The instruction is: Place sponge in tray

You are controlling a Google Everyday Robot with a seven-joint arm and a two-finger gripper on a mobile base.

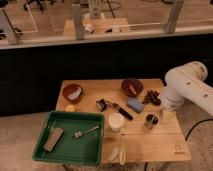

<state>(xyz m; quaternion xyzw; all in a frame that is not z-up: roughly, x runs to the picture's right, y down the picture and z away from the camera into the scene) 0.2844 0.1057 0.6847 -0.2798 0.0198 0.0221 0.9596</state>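
At the table's (150, 145) near-left corner sits the dark-green tray (41, 150), and here's what's in it: a flat brownish-grey block (53, 138) lying on the left of its floor, and a fork (86, 132) resting on the right side. No sponge in there yet.

The sponge (135, 104) is out on the bare wood, up and to the right of the tray, well clear of its rim, lying flat. Between the sponge and the tray lies a black-handled tool (116, 108), and just off the tray's right rim stands a pale cup (116, 122).

Now the gripper (167, 114): it hangs farther right of the tray than the sponge does, high over the table's right side, apart from the sponge and just beside a small dark cup (151, 120). Whether the gripper is open or closed, I cannot tell. It holds nothing that I can see.

Beyond the tray, toward the back edge, two dark-red bowls: one (73, 92) almost straight behind the tray, the other (132, 86) behind the sponge.
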